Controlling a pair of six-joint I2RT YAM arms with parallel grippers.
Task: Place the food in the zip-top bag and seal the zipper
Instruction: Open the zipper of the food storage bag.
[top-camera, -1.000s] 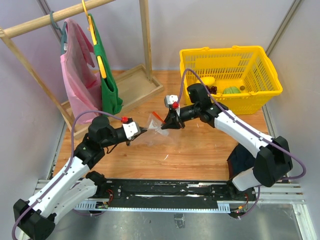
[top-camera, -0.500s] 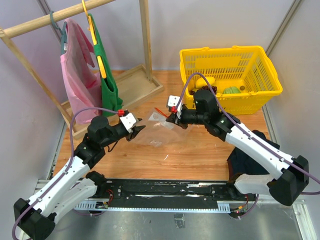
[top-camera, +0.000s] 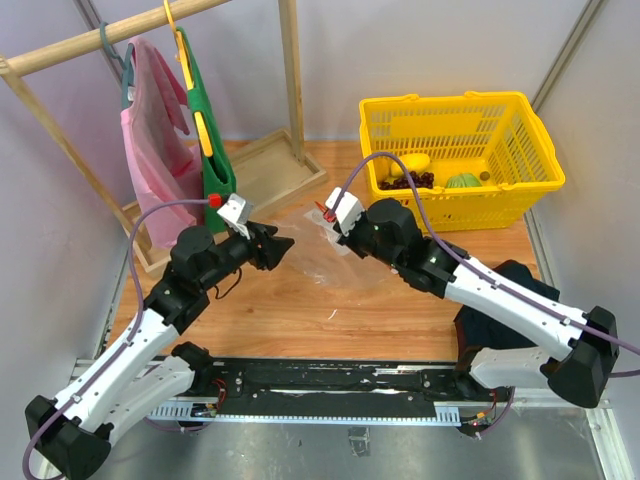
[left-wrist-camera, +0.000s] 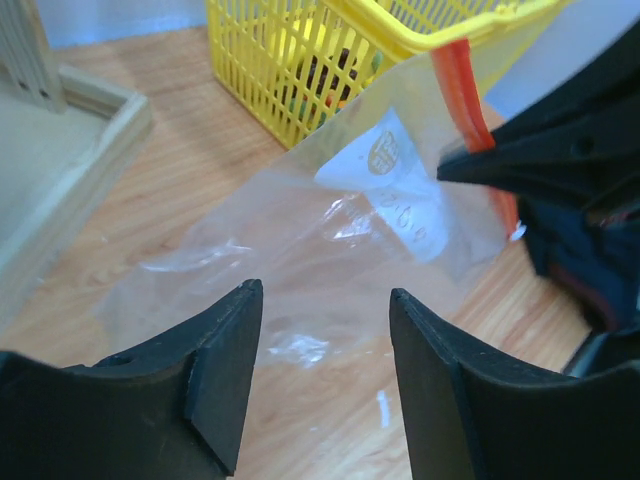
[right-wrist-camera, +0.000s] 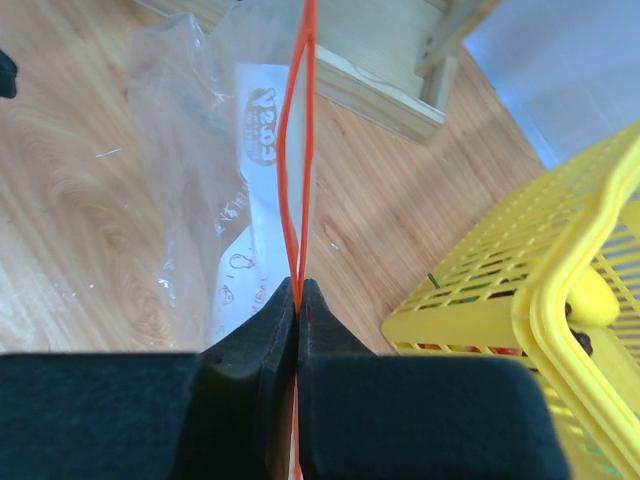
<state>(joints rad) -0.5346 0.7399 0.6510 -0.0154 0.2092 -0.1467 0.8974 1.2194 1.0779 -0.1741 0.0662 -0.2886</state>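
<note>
Two grippers: the left gripper (left-wrist-camera: 325, 300) and right gripper (right-wrist-camera: 298, 290) are faced toward each other across the bag (top-camera: 318, 258).
Left gripper: jaws are spread wide; nothing is gripped, and the bag is seen just ahead of them.
Right gripper: pinched tight on the zipper (right-wrist-camera: 300, 150) at one end of the bag's mouth.
Bag: held up by that end; the rest is draped onto the table (top-camera: 400, 310).
Zipper: its two strips are seen slightly parted beyond the pinch.
Food (top-camera: 415, 163): found in the basket (top-camera: 530, 185), well apart from the bag; yellow, green and dark pieces are seen.
Basket: stood at the table's far right corner.
</note>
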